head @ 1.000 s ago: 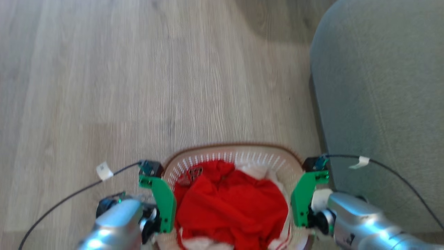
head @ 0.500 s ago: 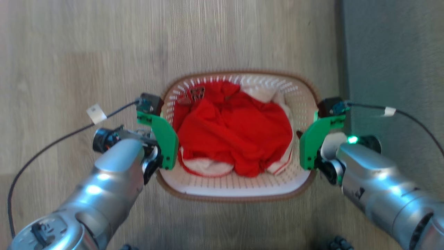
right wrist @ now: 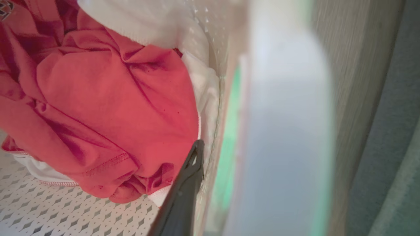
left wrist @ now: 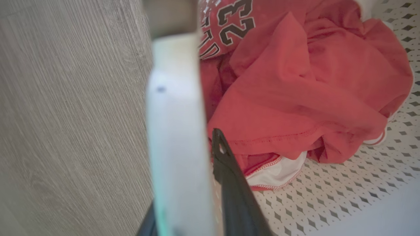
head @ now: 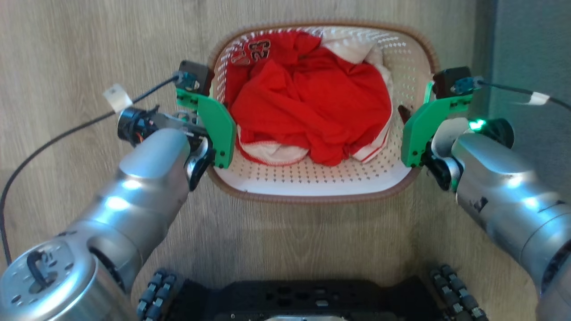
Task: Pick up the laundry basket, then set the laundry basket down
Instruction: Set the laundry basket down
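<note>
The laundry basket [head: 312, 195] is white and perforated with a brown rim, and it sits between my two arms over the wooden floor. A red jersey and white cloth [head: 312, 98] fill it. My left gripper [head: 208, 122] is shut on the basket's left side; its dark inner finger [left wrist: 229, 183] lies inside the wall, beside the gripper's own green bracket. My right gripper [head: 417, 129] is shut on the right side, with one dark finger [right wrist: 183, 193] inside and the gripper's own green bracket beside it. Whether the basket touches the floor I cannot tell.
A grey sofa [head: 531, 44] stands close along the right side. My dark base with its wheels [head: 303, 298] lies just below the basket. Cables trail from both wrists. Open wooden floor [head: 67, 53] stretches to the left.
The head camera has tipped down, so the basket now shows higher in the picture, with my forearms and base in view. Both grips on the basket look unchanged.
</note>
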Robot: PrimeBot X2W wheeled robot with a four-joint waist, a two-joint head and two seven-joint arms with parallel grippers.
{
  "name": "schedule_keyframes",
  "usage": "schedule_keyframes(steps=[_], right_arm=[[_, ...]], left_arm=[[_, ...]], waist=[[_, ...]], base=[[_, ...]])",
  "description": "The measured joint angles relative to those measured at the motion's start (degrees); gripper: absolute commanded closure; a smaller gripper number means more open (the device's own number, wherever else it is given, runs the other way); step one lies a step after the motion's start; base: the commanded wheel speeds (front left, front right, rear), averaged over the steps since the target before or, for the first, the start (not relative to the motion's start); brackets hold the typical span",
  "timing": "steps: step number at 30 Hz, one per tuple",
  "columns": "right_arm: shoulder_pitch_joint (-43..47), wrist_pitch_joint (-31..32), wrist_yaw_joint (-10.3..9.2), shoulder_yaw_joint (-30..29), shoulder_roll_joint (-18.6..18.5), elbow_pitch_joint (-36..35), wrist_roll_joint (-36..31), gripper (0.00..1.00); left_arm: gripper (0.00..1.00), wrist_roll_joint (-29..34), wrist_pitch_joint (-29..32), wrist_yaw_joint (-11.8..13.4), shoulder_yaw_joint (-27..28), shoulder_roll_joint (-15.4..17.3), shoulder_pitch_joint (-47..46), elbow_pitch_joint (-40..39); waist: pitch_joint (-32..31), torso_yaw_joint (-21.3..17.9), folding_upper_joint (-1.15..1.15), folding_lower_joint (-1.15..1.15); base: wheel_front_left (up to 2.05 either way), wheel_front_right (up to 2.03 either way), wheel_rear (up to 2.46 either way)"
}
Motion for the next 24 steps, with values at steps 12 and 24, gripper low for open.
schedule_keyframes(steps=[12, 24], right_arm=[[-2.82, -1.74, 0.01, -0.16, -0.45, 0.56, 0.31, 1.0], [-3.79, -2.13, 0.01, -0.12, -0.85, 0.58, 0.63, 1.0]], left_arm=[[1.0, 1.01, -0.57, 1.1, -0.01, 0.02, -3.72, -1.01], [1.0, 1.67, -0.56, 1.36, 0.03, 0.02, -4.7, -1.41]], waist=[[6.51, 1.38, 0.0, -0.01], [8.67, 1.84, 0.0, -0.01]], base=[[0.0, 0.0, 0.0], [0.0, 0.0, 0.0]])
